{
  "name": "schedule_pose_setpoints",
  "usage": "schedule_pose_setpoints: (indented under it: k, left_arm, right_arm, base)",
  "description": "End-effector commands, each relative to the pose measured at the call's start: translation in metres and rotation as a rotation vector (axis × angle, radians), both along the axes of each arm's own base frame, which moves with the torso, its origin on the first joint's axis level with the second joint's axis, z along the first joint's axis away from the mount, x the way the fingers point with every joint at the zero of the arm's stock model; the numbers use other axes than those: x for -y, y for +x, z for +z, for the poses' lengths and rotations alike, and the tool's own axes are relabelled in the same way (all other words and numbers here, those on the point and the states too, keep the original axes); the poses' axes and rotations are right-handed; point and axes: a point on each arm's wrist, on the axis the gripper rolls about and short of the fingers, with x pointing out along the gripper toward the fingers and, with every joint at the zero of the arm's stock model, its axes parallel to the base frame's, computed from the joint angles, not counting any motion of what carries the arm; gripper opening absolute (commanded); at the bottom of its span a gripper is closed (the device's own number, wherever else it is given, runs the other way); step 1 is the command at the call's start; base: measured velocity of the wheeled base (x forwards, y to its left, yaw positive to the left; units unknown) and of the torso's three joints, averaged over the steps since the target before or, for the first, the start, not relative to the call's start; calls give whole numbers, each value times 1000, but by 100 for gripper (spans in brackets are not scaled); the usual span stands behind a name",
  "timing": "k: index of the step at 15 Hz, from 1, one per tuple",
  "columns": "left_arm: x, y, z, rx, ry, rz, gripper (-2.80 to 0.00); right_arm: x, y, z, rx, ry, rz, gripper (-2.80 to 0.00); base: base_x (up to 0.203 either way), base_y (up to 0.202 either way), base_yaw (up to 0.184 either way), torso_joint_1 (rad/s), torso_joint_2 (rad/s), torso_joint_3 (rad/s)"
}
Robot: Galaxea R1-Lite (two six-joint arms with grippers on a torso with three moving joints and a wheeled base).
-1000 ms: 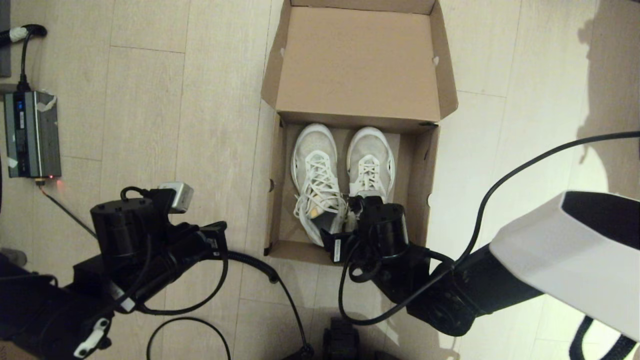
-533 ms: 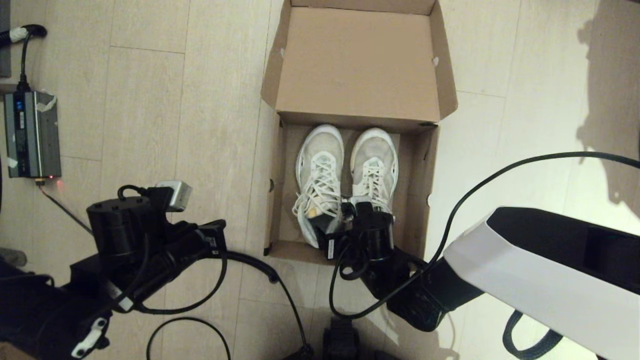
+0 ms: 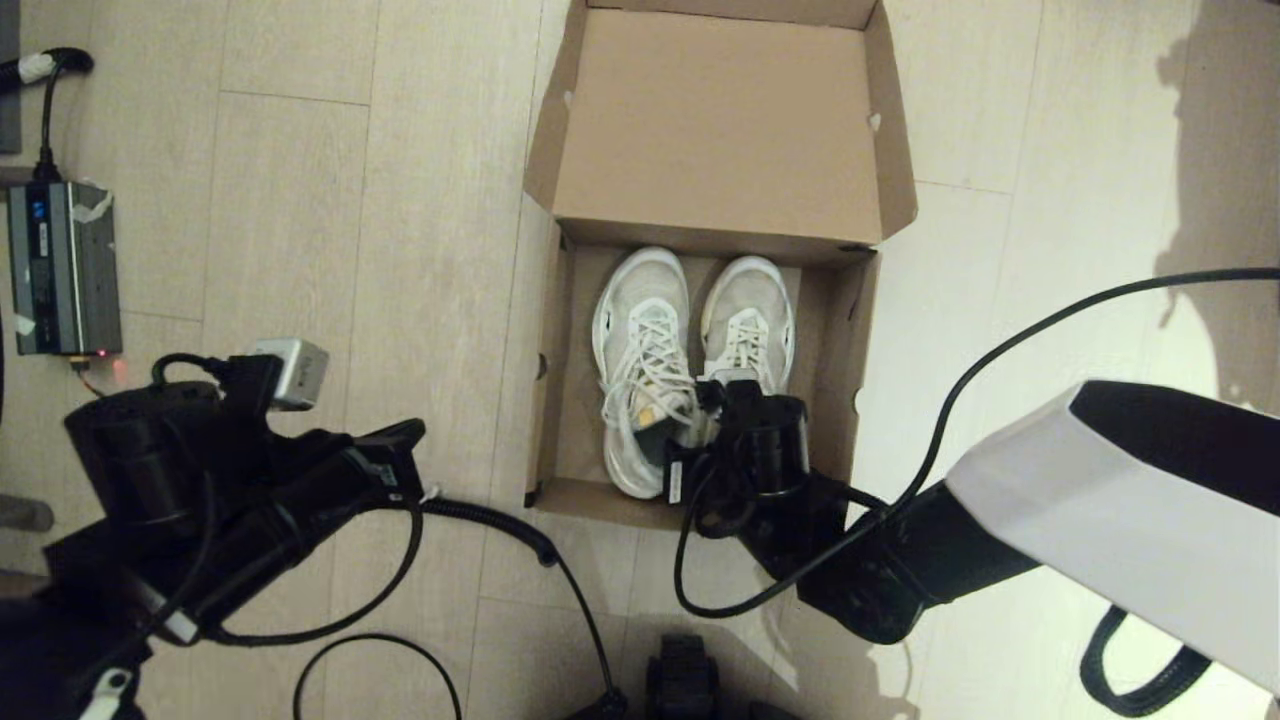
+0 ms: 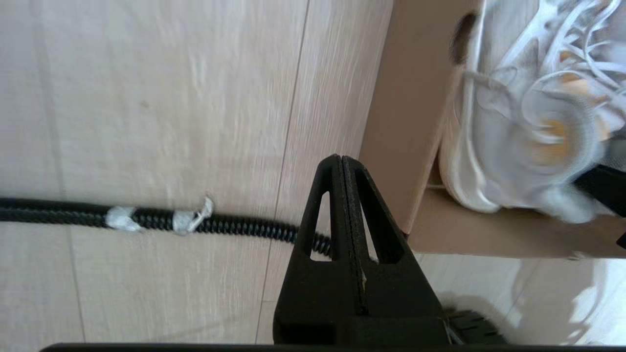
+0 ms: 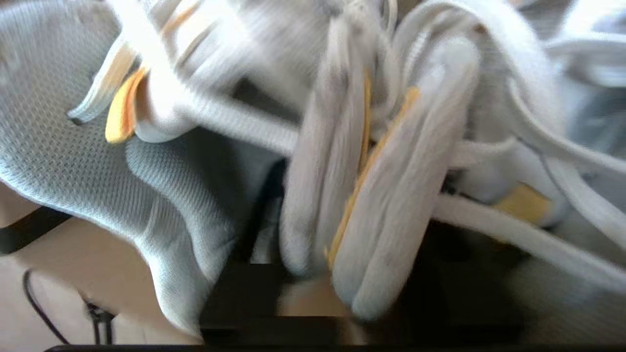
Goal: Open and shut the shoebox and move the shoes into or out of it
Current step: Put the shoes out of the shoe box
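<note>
The brown shoebox [image 3: 852,330] stands open on the wooden floor, its lid [image 3: 715,120] folded back on the far side. Both white mesh shoes [image 3: 645,320] lie side by side inside, toes toward the lid. My right gripper [image 5: 352,234] reaches in at the near end of the box. It is shut on the two inner heel collars of the shoes [image 5: 386,186], pinched together between its dark fingers. My left gripper [image 4: 341,164] is shut and empty, low over the floor just left of the box's near left corner [image 4: 406,146].
A black coiled cable [image 3: 500,520] lies on the floor between my left arm and the box. A grey power unit [image 3: 62,270] with its lead sits at the far left. Bare floor lies on either side of the box.
My left arm has drawn back to the left, away from the box. My right wrist has shifted slightly at the shoes' heels, and the shoes have barely moved.
</note>
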Motion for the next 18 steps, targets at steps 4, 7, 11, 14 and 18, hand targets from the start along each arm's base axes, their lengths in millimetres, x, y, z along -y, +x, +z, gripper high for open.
schedule_pose_setpoints:
  k: [4,7,11,14,18]
  left_arm:
    - [-7,-21,26,105,-36,10,-280]
    - [-6,-19,20,81,-31,10,-280]
    - [-11,-19,18,73,-28,30,-280]
    - [-10,-15,9,30,-14,32,-280]
    - [-10,-12,4,9,-9,35,-280]
  right_arm:
    - [39,-22,67,63,57,-38,-280]
    - [61,-34,102,76,86,-33,-280]
    - [78,-47,132,119,131,-26,-280]
    - [93,-67,163,129,223,11,-280]
    - [110,-93,194,91,333,75,-280]
  base:
    - [0,0,0,0,0,0]
    - [0,0,0,0,0,0]
    - [0,0,0,0,0,0]
    - [0,0,0,0,0,0]
    - [0,0,0,0,0,0]
